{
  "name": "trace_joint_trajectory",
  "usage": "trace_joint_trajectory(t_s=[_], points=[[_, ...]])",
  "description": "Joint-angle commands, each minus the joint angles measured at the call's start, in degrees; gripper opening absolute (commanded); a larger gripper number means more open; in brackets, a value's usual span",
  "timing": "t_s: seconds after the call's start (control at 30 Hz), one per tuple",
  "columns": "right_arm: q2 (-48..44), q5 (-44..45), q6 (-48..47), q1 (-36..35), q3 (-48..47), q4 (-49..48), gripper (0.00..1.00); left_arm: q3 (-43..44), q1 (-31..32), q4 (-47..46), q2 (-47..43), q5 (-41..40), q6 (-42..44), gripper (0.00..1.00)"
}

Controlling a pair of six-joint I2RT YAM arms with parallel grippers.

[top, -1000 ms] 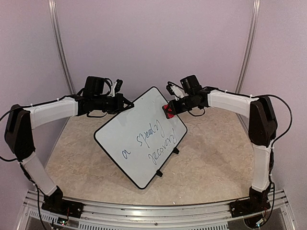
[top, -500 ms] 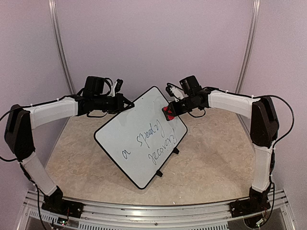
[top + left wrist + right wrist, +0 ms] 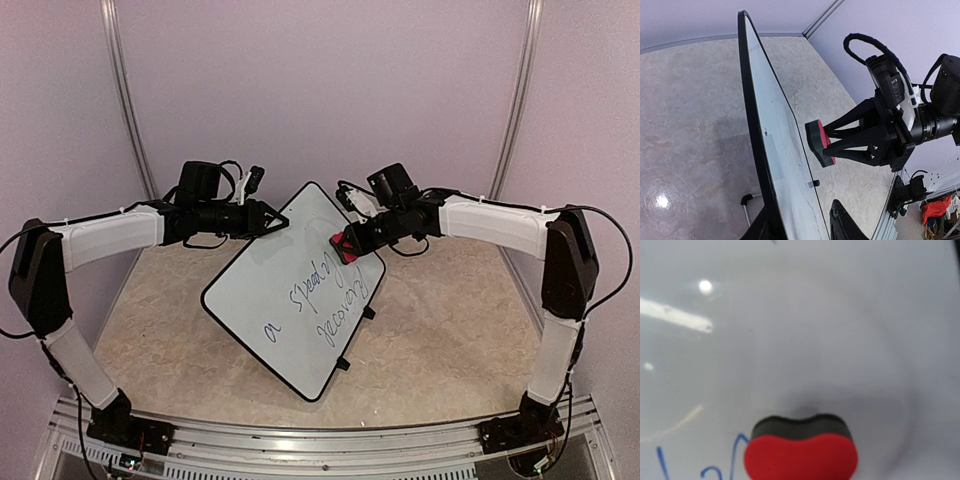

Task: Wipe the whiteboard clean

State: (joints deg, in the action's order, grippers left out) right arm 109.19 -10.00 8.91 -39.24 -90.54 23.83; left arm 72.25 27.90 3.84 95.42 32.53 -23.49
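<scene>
Lilac walls [image 3: 330, 90], beige table [image 3: 450, 340]; whiteboard [image 3: 285, 255] tilted at centre, ready for wiping.
Left gripper [image 3: 272, 215] opens at the board's rim at 10 o'clock; right gripper [image 3: 357, 237], clamped on a red eraser [image 3: 344, 246], sets its dark felt against the face at 1 o'clock, just above the unwiped blue handwriting [image 3: 320, 305].

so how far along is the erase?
Barely started. Done: the whiteboard is tilted up, with the left gripper open at its far rim, and the right gripper has the red eraser. In hand: the eraser sits near the board's far right edge, beside the writing; contact is hard to confirm. Left: the blue handwriting looks fully intact, so all the wiping remains.
</scene>
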Motion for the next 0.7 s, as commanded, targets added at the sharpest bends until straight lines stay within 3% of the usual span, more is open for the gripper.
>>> trace_joint_trajectory(t_s=[0.0, 0.23, 0.47, 0.67], points=[[-5.2, 1.8, 0.63, -1.09, 1.46, -0.37, 0.24, -0.79, 0.58, -0.91, -1.22, 0.36, 1.41, 0.37], [-9.44, 3.51, -1.38, -6.32, 5.27, -1.18, 0.24, -0.18, -0.65, 0.44, -3.22, -1.37, 1.86, 0.56], [-14.69, 4.74, -2.63, -12.57, 12.43, -5.22, 0.24, 3.78, -1.03, 9.5, -6.62, -7.41, 2.9, 0.8], [-19.85, 8.57, -3.91, -19.24, 17.96, -10.16, 0.24, -4.76, -2.38, 9.99, -14.03, -6.53, 2.47, 0.9]])
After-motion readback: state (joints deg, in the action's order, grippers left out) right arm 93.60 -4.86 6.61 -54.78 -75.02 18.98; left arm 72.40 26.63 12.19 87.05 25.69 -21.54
